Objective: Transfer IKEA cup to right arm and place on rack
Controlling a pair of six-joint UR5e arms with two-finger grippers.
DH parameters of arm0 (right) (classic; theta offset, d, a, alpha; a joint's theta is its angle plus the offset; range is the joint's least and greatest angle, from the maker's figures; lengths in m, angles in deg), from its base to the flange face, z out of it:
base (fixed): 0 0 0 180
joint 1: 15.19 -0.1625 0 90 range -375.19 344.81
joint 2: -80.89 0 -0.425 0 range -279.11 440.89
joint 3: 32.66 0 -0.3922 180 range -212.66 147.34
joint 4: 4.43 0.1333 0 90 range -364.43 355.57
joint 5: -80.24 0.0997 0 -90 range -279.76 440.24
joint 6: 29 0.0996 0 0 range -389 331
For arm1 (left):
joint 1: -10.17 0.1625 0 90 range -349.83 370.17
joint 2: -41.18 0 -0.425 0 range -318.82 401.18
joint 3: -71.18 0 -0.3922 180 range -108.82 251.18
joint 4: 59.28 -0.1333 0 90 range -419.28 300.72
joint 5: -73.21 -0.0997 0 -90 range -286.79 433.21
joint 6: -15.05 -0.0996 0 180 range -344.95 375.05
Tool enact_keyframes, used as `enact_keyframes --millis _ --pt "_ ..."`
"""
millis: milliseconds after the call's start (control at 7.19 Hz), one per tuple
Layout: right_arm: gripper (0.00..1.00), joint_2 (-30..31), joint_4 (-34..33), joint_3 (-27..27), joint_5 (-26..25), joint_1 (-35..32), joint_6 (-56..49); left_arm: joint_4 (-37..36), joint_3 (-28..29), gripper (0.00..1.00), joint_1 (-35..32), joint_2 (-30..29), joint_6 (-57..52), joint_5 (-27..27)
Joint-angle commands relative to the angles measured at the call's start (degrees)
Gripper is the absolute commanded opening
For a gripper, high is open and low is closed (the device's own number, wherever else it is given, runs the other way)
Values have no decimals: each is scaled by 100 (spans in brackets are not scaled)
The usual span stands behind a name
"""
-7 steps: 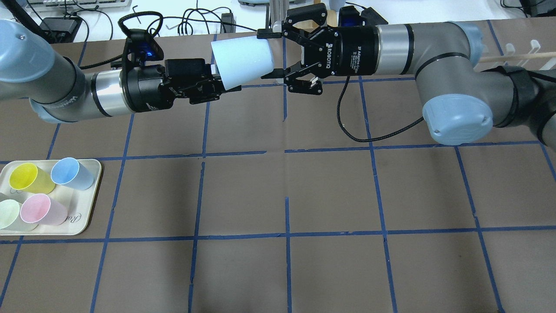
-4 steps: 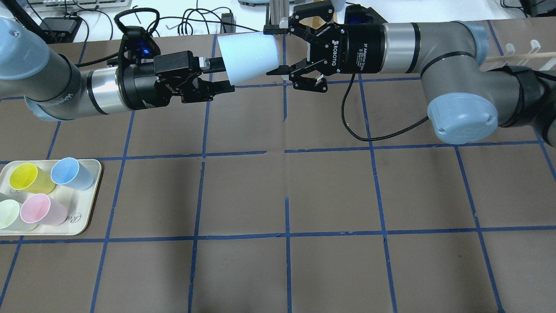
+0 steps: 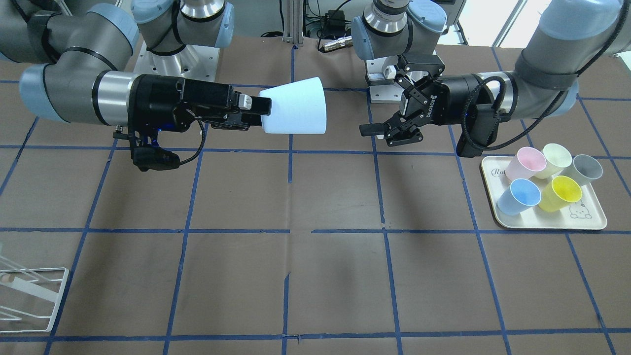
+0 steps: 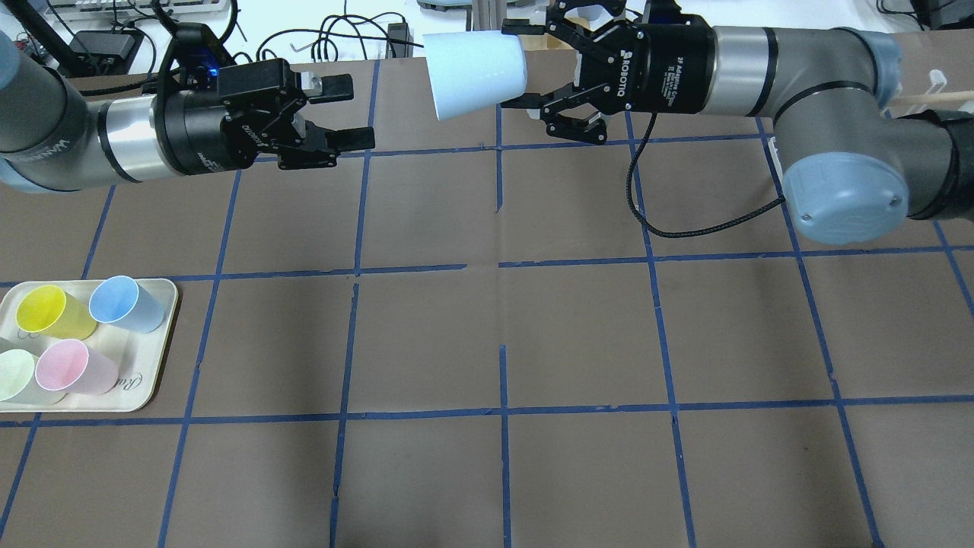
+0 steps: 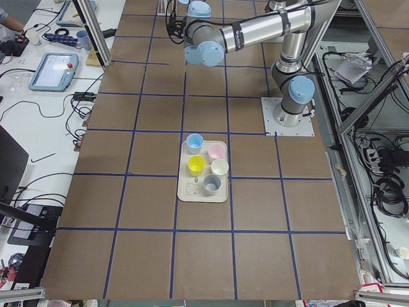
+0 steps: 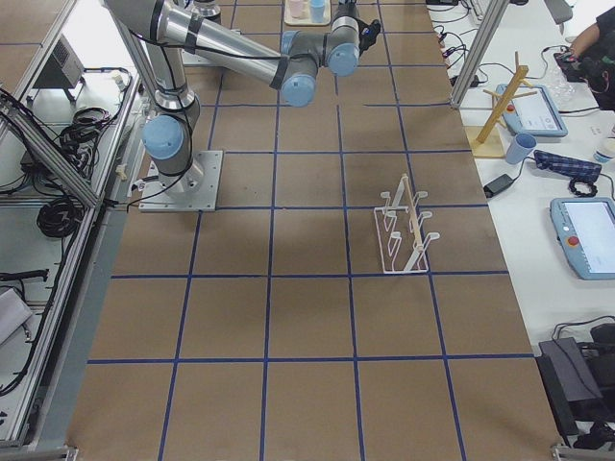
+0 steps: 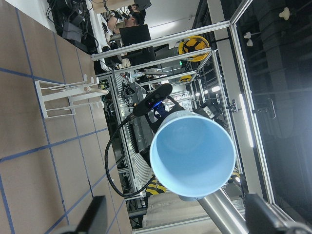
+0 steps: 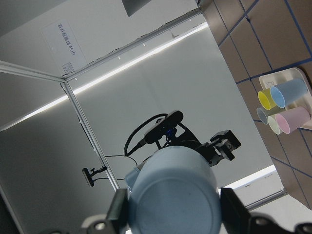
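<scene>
The pale blue IKEA cup (image 4: 475,72) is held sideways in the air at the far middle of the table, its base toward the right arm. My right gripper (image 4: 521,67) is shut on its base end. In the front view the cup (image 3: 296,112) sticks out from that gripper (image 3: 261,114). My left gripper (image 4: 354,114) is open and empty, about a cup's length to the left of the cup's mouth. The left wrist view looks into the cup's open mouth (image 7: 192,153). The white wire rack (image 6: 404,235) stands on the table on the right arm's side, and also shows in the front view (image 3: 29,291).
A cream tray (image 4: 144,380) at the near left holds several cups, among them a yellow cup (image 4: 49,312), a second blue cup (image 4: 122,303) and a pink cup (image 4: 72,365). A thin black cable (image 4: 685,224) hangs below the right wrist.
My right gripper has shut on the cup's base. My left gripper has let go of the rim, opened and drawn back to the left. The right arm has carried the cup slightly right and farther back.
</scene>
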State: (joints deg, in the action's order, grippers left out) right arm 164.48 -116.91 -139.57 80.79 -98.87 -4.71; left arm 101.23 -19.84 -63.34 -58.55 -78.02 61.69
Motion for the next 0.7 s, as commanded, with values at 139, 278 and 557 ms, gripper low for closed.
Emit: enact_keyframes --millis 139,278,557 --pt "49 691 42 -32 -1277 344 304 -1251 320 100 39 -91 1220 -846" --pt "48 1042 121 -75 -2155 344 305 -1763 426 100 39 -47 1978 -1226" --pt "47 1466 629 -67 -3992 344 191 -3000 462 100 39 -108 3627 -2024"
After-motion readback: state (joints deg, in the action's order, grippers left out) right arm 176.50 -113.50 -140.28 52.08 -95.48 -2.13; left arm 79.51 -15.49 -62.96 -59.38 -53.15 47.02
